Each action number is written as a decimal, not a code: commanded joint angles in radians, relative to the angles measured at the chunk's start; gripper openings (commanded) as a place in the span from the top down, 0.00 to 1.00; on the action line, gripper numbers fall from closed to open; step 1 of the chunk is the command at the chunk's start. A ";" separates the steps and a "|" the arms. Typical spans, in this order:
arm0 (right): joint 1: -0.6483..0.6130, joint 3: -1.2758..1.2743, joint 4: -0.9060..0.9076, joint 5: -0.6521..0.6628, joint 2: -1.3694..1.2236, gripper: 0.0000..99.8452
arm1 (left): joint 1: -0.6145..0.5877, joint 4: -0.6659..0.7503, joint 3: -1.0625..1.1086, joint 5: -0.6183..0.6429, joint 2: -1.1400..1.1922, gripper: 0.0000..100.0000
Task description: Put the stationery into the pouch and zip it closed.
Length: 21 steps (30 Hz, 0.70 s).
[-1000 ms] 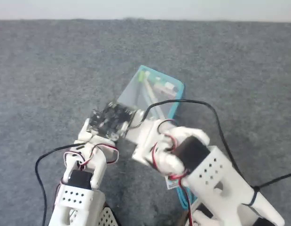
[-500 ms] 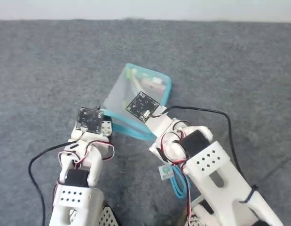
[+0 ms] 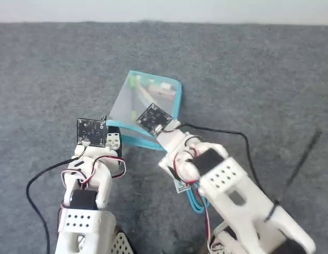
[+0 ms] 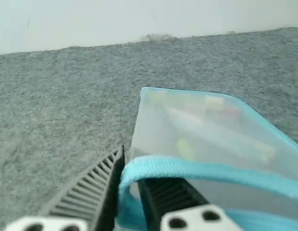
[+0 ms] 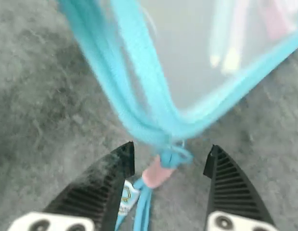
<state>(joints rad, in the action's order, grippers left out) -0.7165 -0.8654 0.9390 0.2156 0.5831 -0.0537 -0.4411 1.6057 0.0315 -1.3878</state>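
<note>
Translucent blue-edged pouch (image 3: pixel 133 103) at upper centre of grey worktop (image 3: pixel 259 79), stationery (image 3: pixel 150 84) inside, left pincer (image 4: pixel 127 161) clamped on its rim, right pincer (image 5: pixel 171 149) wide, zip pull (image 5: pixel 157 174) between its jaws

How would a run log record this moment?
left tool: shut on pouch | right tool: open around zipper pull | stationery: inside pouch

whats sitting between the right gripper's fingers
The zip pull of the pouch, a pinkish tab on a blue loop, sits inside the open right gripper. The right wrist view shows it.
</note>
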 commanded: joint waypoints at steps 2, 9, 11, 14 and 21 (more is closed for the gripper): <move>0.001 0.012 -0.116 -0.025 -0.127 0.76 | -0.005 -0.003 -0.073 0.015 0.012 0.99; 0.162 0.049 -0.128 -0.083 -0.120 0.88 | -0.003 0.000 -0.070 0.015 0.012 0.99; 0.196 0.089 -0.087 -0.094 -0.097 0.99 | 0.000 0.003 -0.062 0.014 0.012 0.99; 0.213 0.147 -0.002 -0.086 -0.065 0.98 | 0.032 0.003 -0.056 0.014 0.012 0.99; 0.196 0.333 0.180 0.012 0.012 0.99 | 0.086 0.003 -0.045 -0.012 0.012 0.99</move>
<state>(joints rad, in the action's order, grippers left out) -0.5063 -0.6705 1.0449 0.1941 0.5125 -0.0092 -0.4411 1.6042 0.0315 -1.3878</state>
